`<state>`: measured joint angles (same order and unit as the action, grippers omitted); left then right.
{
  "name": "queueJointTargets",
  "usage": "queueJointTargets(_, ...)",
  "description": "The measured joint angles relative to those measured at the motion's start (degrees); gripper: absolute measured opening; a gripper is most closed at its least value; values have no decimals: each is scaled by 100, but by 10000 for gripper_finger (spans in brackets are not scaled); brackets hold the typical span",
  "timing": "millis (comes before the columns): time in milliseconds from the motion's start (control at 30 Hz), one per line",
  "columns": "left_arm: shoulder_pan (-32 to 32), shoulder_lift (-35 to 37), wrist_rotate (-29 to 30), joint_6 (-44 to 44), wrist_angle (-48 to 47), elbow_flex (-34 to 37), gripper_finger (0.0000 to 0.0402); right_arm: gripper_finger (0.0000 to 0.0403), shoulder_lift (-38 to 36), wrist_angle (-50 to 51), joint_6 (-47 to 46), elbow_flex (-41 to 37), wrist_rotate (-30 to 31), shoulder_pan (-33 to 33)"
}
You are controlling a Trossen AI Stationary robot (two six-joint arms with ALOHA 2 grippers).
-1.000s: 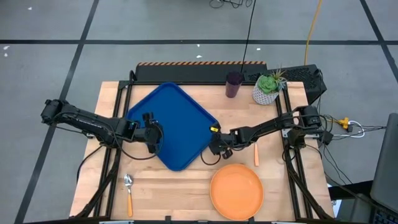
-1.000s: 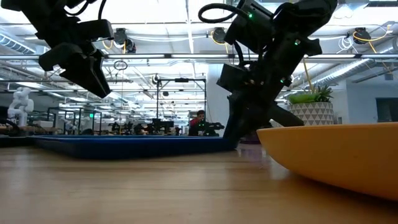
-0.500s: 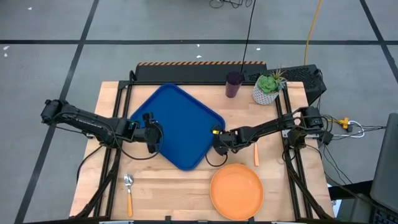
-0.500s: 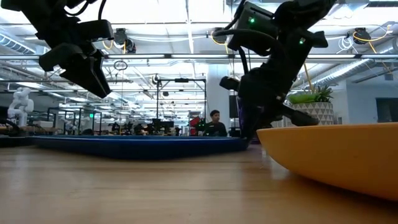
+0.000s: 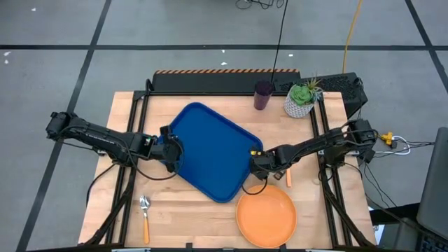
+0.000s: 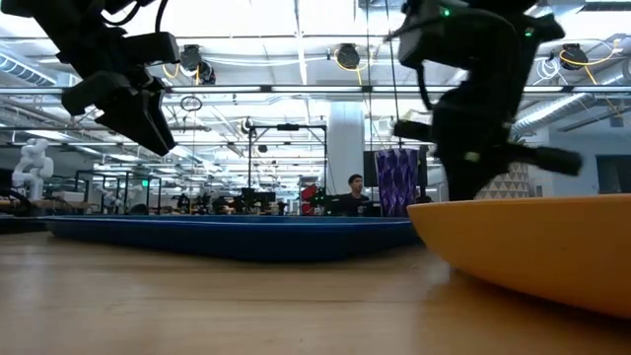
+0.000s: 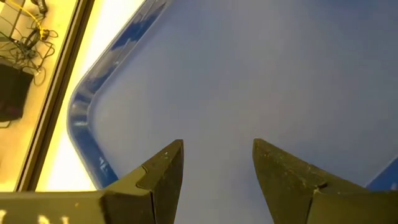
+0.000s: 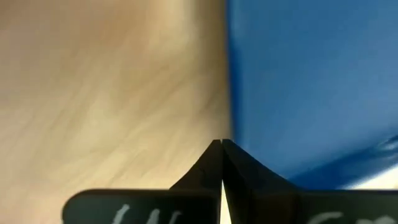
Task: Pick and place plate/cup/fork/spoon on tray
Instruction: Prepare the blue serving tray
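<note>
Potted succulent (image 5: pixel 302 99) (table's far corner).

A: What's cut off or hidden?
B: In the low view the plate (image 6: pixel 532 247) runs off the right edge, and the right arm hides most of the plant pot (image 6: pixel 518 180).
A: Anything blurred?
B: The tray (image 8: pixel 311 87) and table (image 8: pixel 106 93) smear in the right wrist view.

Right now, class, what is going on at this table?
The right hand, shut on nothing, has come off the right edge of the blue tray and is moving away. The left hand hovers open over the tray's left side, holding nothing. Nothing lies on the tray yet: the spoon, fork and cup all sit on the table.
</note>
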<state>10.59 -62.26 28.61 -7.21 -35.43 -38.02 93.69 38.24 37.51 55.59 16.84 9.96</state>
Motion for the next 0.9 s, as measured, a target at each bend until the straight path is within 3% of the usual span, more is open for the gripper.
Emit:
queueJointTargets(233,0,0,81,-25,3,0,195,3,-352,281,-986,-193,347,115)
queueJointTargets(367,-4,0,341,-211,-104,0,195,2,-657,5,-2020,-197,345,66)
queueJointTargets(533,-408,4,764,-1391,-577,-24,195,6,-1139,-527,-3693,-194,385,-51)
queueJointTargets(700,-1134,4,390,-2715,-1261,-170,195,55,-1574,-567,-5303,-188,210,-365)
queueJointTargets(900,-2172,4,180,-2498,-1326,-288,195,137,-1732,-558,-6326,-413,-149,-754)
